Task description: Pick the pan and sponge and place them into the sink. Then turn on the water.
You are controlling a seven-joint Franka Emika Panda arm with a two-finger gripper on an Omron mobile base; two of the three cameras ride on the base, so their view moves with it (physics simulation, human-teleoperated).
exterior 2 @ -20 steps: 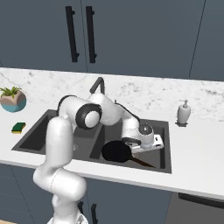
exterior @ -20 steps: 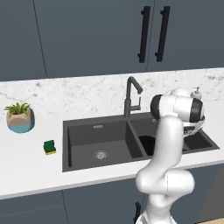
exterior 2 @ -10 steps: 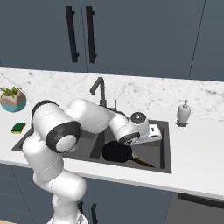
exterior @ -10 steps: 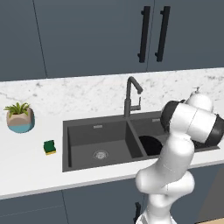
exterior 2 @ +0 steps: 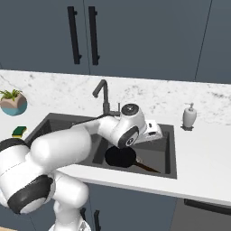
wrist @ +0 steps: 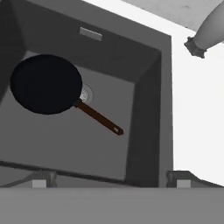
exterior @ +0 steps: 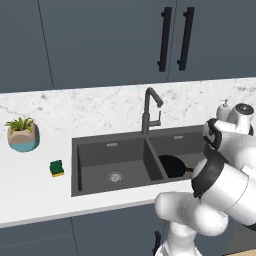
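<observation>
While the pan (wrist: 46, 84) lies flat on the floor of the sink's (exterior: 80, 150) right basin, the gripper (wrist: 109, 180) hangs above it, well apart and touching nothing. In the hand view the pan sits toward the upper left, partly covering the round drain (wrist: 85, 93), and its brown handle (wrist: 98, 116) points toward the lower right, with bare basin floor around it. The two finger tips (wrist: 41, 179) stand far apart at the bottom corners of that view, so the gripper is spread wide and holds nothing.

From the right base view the hand (exterior 2: 151, 131) hovers over the right basin near the back rim, just right of the black faucet (exterior 2: 103, 94). The pan (exterior 2: 121, 157) rests below it, handle aimed at the front right corner.

The sponge (exterior: 57, 168) lies on the white counter (exterior: 35, 195) left of the sink, near a potted plant (exterior: 22, 134). A soap bottle (exterior 2: 190, 116) stands on the counter right of the sink.
</observation>
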